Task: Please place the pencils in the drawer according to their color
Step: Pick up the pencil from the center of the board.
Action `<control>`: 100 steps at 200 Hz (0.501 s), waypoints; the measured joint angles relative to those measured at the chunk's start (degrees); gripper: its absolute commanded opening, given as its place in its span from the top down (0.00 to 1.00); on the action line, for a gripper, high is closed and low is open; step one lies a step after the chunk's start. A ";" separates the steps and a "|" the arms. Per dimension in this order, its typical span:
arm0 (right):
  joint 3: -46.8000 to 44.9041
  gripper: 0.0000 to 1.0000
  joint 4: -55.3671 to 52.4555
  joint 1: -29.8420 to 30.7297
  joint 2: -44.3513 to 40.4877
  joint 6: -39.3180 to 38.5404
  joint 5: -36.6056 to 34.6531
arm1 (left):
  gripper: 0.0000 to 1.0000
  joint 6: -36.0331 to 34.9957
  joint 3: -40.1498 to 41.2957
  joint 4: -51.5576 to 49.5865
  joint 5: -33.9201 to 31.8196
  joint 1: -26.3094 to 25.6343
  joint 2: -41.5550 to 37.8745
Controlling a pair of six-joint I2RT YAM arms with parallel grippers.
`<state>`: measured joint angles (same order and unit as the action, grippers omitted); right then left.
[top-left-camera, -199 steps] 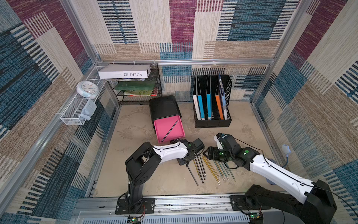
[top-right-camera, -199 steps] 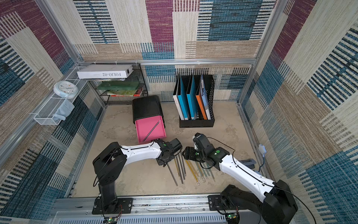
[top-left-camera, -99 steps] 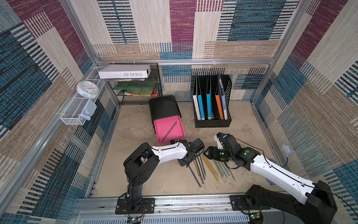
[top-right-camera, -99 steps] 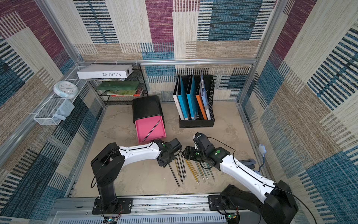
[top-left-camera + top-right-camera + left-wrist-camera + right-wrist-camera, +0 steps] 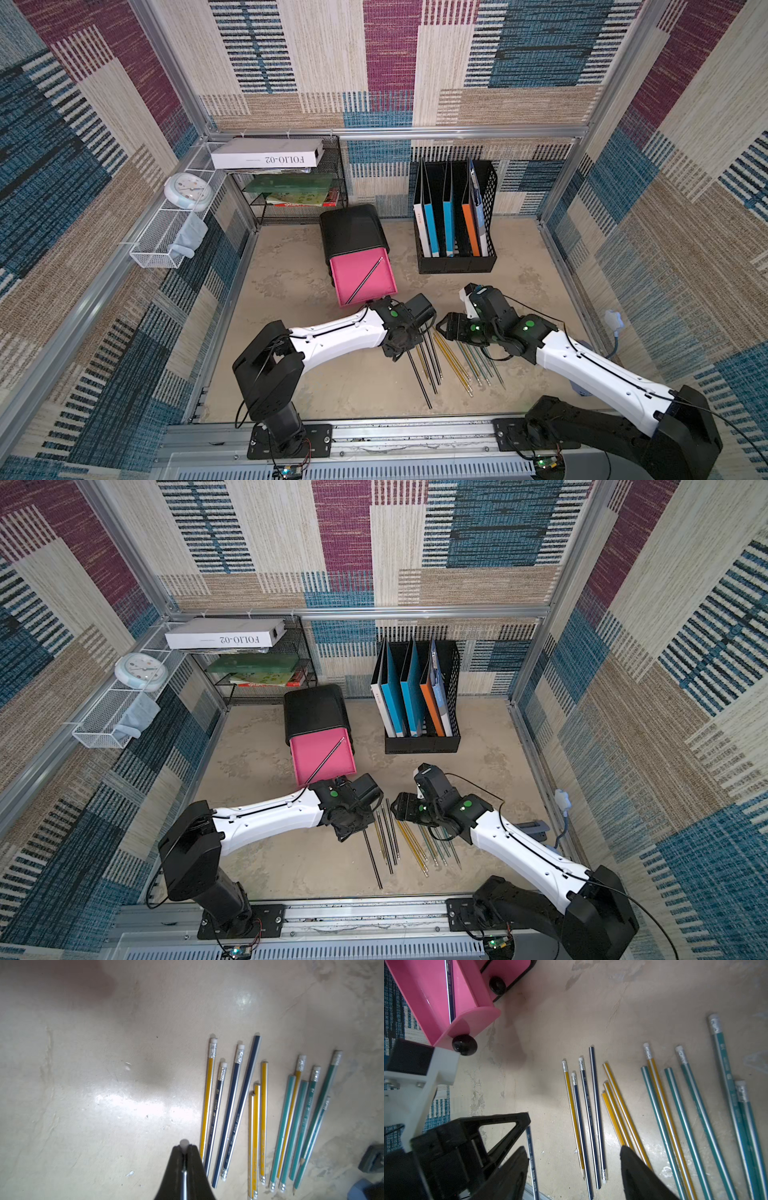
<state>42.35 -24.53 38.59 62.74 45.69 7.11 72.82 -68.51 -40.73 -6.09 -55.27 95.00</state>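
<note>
Pencils [image 5: 453, 365]: about a dozen lie fanned on the tabletop [image 5: 291, 291] near its front edge, between the two grippers. The dark group [image 5: 230, 1105] is on one side, the yellow group [image 5: 256, 1126] in the middle and the teal group [image 5: 282, 1122] on the other, with a stray yellow one among the dark and another among the teal.
Left gripper [image 5: 184, 1150]: jaws pinched tight on the gripped pencil [image 5: 532, 1157], a dark one, close to its eraser end, which pokes out past the fingertips.
Right gripper [image 5: 574, 1148]: jaws wide apart above the dark and yellow groups, holding nothing.
Drawer: the black chest [image 5: 353, 228] stands toward the tabletop's back edge, beside the file holder [image 5: 455, 262]. Its pink drawer [image 5: 347, 272] is pulled out, and the stowed pencil [image 5: 365, 280], also dark, lies diagonally inside.
</note>
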 measured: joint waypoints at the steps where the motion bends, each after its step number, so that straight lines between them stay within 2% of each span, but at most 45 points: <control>1: 0.00 0.26 0.00 0.00 0.00 0.00 0.00 | 1.00 -0.04 0.00 -0.09 -0.02 0.00 -0.13; 36: 0.72 0.26 0.02 -0.02 0.17 0.22 0.22 | 1.00 -4.33 -0.33 -3.48 -1.90 -0.09 -6.05; 100: 2.43 0.26 0.28 -0.02 1.20 0.81 1.14 | 1.00 -15.32 -7.17 -10.36 -8.04 1.40 -13.11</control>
<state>44.77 -24.25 38.57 63.94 46.50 8.25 57.49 -75.68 -51.09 -14.13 -53.87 81.89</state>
